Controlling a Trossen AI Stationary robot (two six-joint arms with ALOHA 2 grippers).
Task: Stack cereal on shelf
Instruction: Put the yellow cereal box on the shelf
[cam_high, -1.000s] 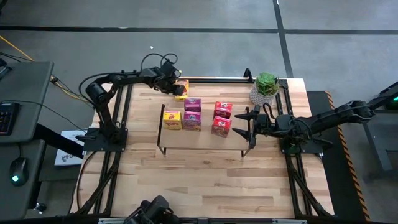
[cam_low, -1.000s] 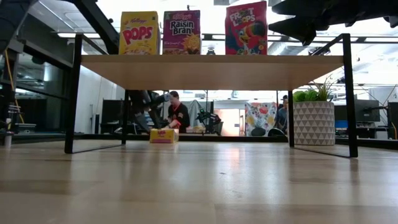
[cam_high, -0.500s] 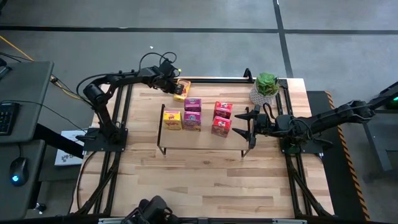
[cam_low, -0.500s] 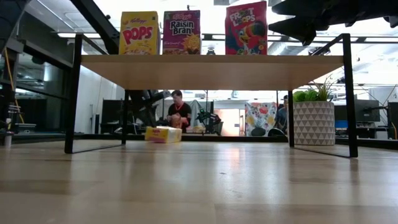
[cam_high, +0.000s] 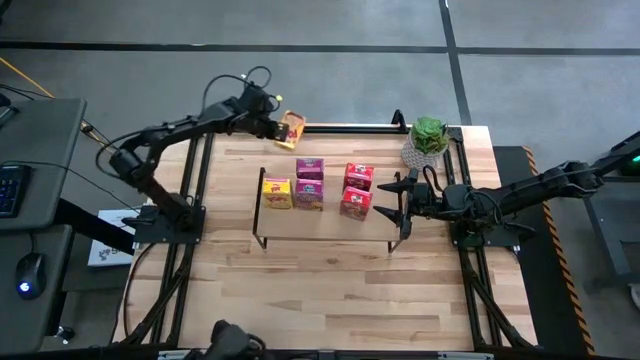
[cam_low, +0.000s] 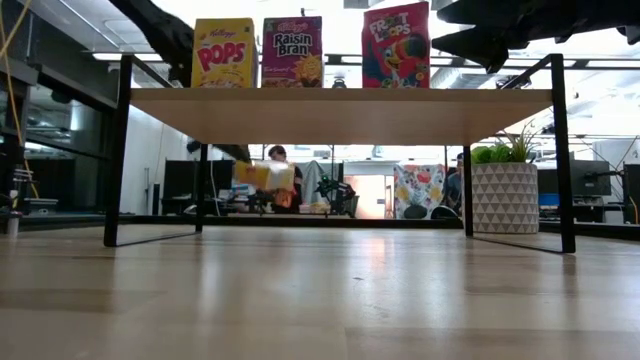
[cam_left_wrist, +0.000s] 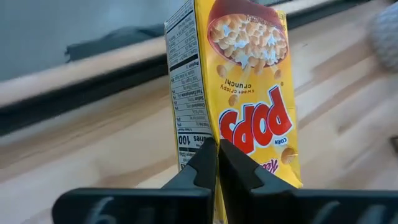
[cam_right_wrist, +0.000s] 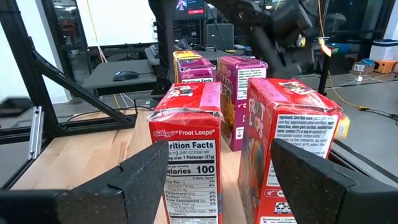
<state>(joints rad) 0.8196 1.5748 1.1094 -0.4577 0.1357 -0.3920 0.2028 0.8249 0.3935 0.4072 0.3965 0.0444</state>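
Observation:
My left gripper (cam_high: 277, 125) hangs over the table's far edge, behind the shelf's left end, shut on a yellow Pops cereal box (cam_high: 292, 130). The low view shows that box (cam_low: 265, 176) tilted and off the tabletop. The shelf (cam_high: 320, 225) stands mid-table. On its top stand a yellow box (cam_high: 277, 192), two magenta boxes (cam_high: 310, 168) and two red boxes (cam_high: 358, 177). My right gripper (cam_high: 397, 200) waits open and level at the shelf's right end, facing the red boxes (cam_right_wrist: 186, 155). My left gripper has its two fingers (cam_left_wrist: 205, 165) closed together at the yellow box's long corner edge (cam_left_wrist: 211, 127), where the nutrition panel meets the printed front, at the end nearest the wrist. The fingers hide what lies between them. They slant down from the table's left. The box is lifted clear and tilted.
A potted green plant (cam_high: 430, 138) stands at the far right corner, behind my right arm. A black frame rail (cam_high: 350, 128) runs along the far edge. Bare wood lies in front of the shelf toward the near edge.
My left gripper has taken hold of the yellow box behind the shelf and has risen, drifting toward the table's far edge. The box first tipped over on the table, then came up clear of it, and now hangs tilted.

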